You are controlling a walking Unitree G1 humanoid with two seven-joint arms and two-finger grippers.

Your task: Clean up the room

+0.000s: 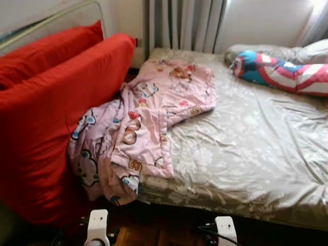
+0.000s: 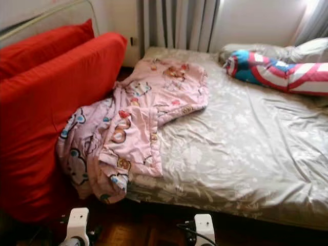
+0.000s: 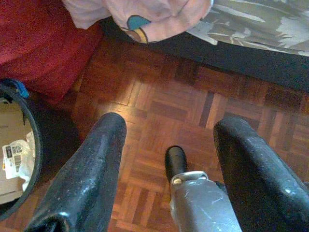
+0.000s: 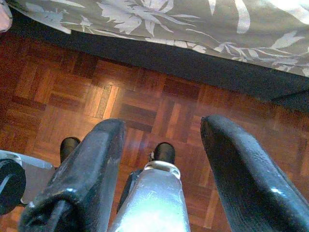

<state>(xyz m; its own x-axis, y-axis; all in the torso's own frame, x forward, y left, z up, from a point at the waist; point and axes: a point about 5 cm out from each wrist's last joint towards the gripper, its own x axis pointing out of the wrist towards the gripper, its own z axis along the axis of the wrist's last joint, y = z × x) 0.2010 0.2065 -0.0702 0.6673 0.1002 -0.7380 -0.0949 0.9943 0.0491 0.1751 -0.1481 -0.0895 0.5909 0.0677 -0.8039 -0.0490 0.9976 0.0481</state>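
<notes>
A crumpled pink cartoon-print blanket [image 1: 141,123] lies across the left side of the bed [image 1: 256,154] and hangs over its near left corner toward the floor. The bed has a grey floral sheet. Both arms hang low at the foot of the bed. My left gripper [image 3: 169,145] is open above the parquet floor [image 3: 159,101], with the blanket's hanging corner [image 3: 145,19] ahead of it. My right gripper [image 4: 161,140] is open too, over the floor beside the bed's edge [image 4: 193,29].
A large red cushion [image 1: 46,118] stands against the bed's left side, with a metal frame [image 1: 61,15] behind it. A red, white and blue pillow [image 1: 287,72] lies at the head, right. Curtains [image 1: 184,23] hang behind. A dark bin [image 3: 19,154] holding paper sits by my left gripper.
</notes>
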